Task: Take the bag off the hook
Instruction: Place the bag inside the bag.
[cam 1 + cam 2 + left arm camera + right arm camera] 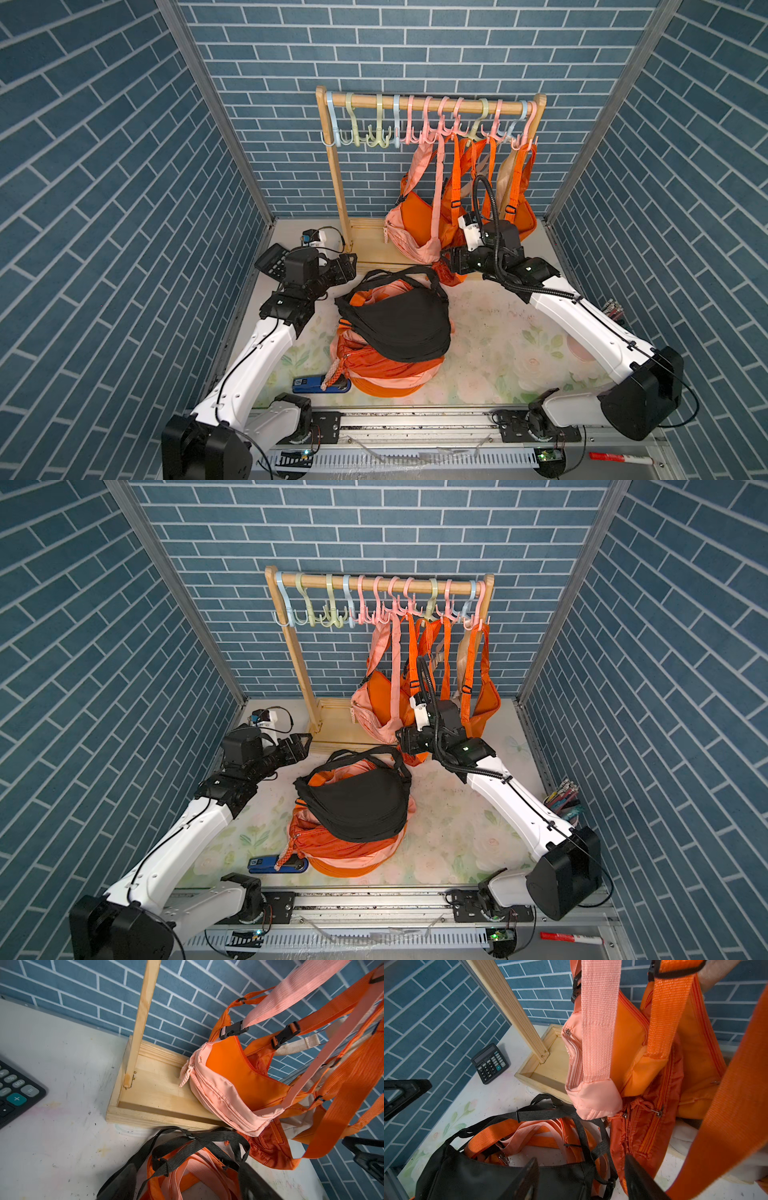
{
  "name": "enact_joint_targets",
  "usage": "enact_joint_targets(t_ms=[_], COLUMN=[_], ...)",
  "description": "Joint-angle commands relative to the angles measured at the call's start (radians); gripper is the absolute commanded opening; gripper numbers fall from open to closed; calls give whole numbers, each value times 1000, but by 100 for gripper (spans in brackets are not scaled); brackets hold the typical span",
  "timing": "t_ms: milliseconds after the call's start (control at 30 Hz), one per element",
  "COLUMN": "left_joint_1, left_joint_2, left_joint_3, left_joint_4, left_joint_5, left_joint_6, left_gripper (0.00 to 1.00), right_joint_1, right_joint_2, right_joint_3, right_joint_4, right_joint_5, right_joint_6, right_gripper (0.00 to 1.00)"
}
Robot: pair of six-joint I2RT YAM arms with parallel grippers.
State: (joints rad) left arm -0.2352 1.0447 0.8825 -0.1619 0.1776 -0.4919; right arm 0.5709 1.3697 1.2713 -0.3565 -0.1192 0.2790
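The pink bag (409, 239) is hung from a hook (427, 124) on the rack (334, 166); near the rack's base the left gripper (351, 266) and right gripper (448, 259) are spread, empty. The bag is not yet in hand; next its strap (437, 183) must be lifted clear

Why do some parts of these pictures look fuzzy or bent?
Left wrist view: the left hand is blurred, probably too close to the lens; right wrist view: the right hand looks soft; in both top views the blue brick-pattern walls splay outward, likely wide-lens stretch.
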Motion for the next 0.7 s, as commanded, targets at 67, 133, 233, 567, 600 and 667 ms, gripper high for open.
enact_joint_targets(t_ms=[67,133,233,567,600,667], left_joint_1=[6,6,6,-112,-113,-112], left_joint_2=[-80,-102,-120,-92,-88,-96], left_joint_3=[58,84,130,151,139,115], left_joint_4=[-139,-200,-278,-330,-316,-291], left_joint_5=[-7,-4,4,-19,-16,-22], left_joint_6=[80,114,166,260,249,242], left_gripper=[83,88,99,99,99,99], right_joint_1=[5,5,4,-3,-6,-12], right_joint_2=[-29,-19,14,237,266,319], right_joint_3=[89,128,187,486,520,587], right_joint_4=[-69,-88,-106,-186,-200,-221], right_joint_5=[23,21,16,3,17,26], right_joint_6=[-53,-58,-61,-44,-37,-28], right_gripper=[64,65,65,64,64,63])
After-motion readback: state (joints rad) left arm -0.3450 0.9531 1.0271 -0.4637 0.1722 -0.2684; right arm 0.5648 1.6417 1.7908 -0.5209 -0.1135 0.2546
